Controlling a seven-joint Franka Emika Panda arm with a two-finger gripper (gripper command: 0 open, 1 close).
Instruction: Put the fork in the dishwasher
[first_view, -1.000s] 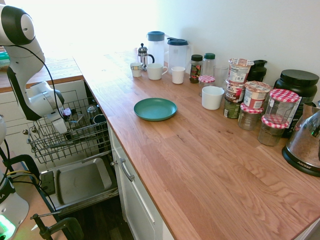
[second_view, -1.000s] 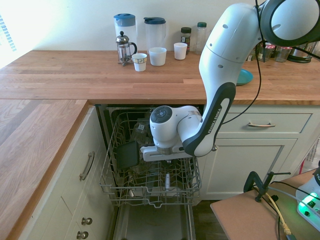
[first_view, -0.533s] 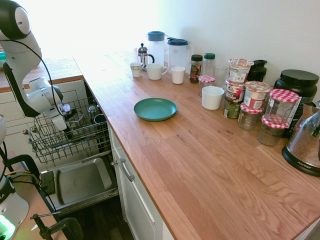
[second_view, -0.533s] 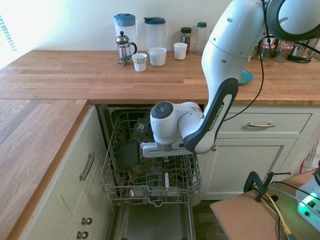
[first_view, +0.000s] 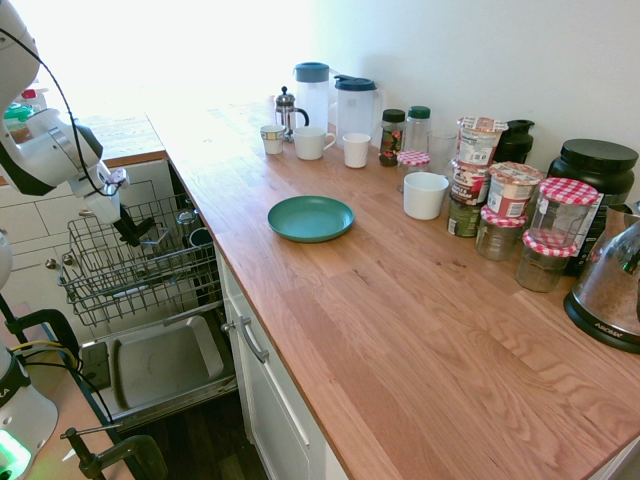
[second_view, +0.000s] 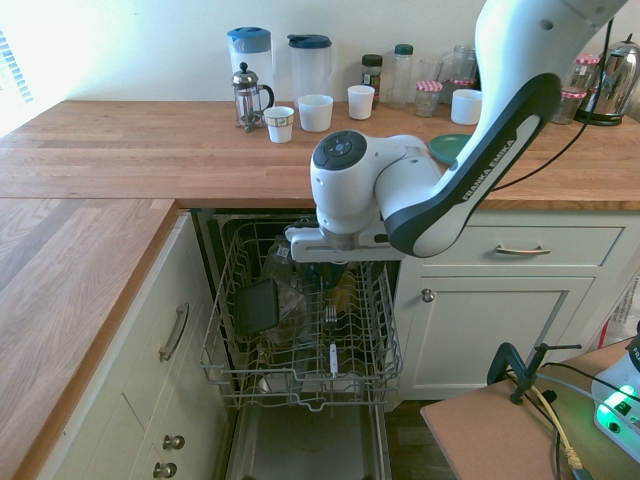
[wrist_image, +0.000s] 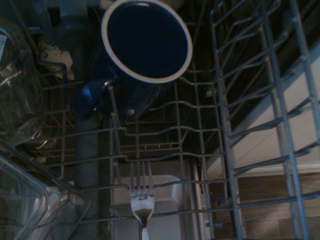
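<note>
The dishwasher (second_view: 300, 340) stands open, its wire rack (first_view: 130, 265) pulled out. Above the rack hangs the gripper (first_view: 128, 230), fingers spread and empty. The fork (second_view: 331, 345) lies across the rack's wires: light, rigid, slick steel, probably best pinched across its thin handle.

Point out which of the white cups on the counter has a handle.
The mug beside the French press: a handle sticks out toward the small white cup. That cup, the paper cup and the larger cup by the jars show no handle.
</note>
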